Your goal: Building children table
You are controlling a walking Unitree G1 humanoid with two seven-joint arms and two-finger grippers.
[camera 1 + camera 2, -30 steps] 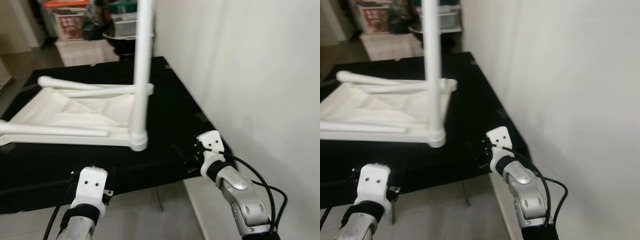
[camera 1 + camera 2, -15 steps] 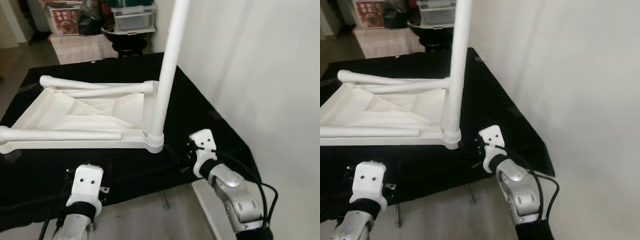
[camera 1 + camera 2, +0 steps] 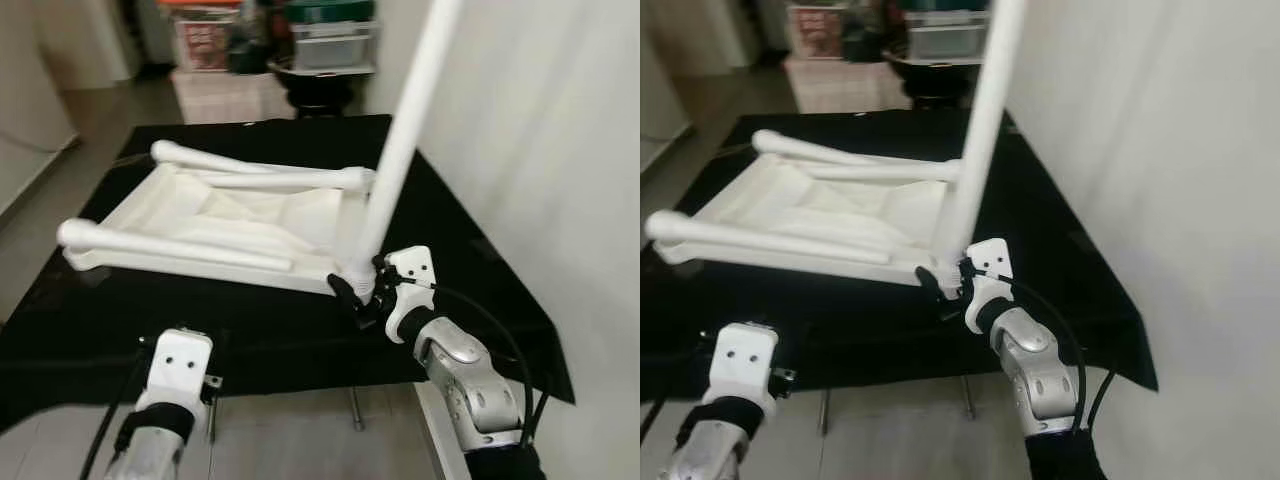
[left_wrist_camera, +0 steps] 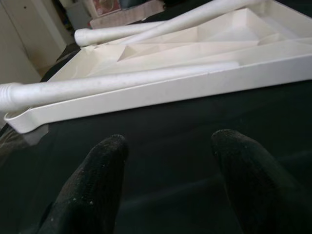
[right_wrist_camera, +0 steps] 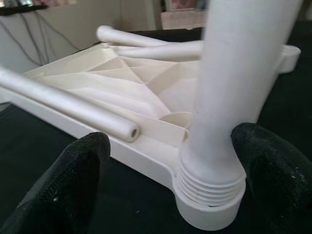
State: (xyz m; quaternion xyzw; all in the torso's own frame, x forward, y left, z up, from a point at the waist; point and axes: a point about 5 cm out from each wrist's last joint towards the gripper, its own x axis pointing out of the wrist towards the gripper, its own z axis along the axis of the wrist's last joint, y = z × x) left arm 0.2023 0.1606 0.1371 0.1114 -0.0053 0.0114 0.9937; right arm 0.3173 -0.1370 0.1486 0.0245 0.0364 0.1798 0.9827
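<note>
The right claw stands open at the near right corner of the upturned white tabletop, its two black fingers spread to either side of the upright table leg without clearly touching it. That leg rises from a ribbed socket at the corner, its long axis near vertical and leaning slightly to the right as it climbs out of the picture. The left claw is open too, hovering low over the black counter just short of the tabletop's near edge, holding nothing.

The tabletop lies underside up, ribs showing. Three more white legs lie flat across it: one leg along the near edge, two legs along the far edge, all running left to right. Four legs in all, one standing, three lying.

A white wall runs close along the counter's right side. Beyond the far edge stand storage boxes on a pale cloth-covered stand and a black stool.
</note>
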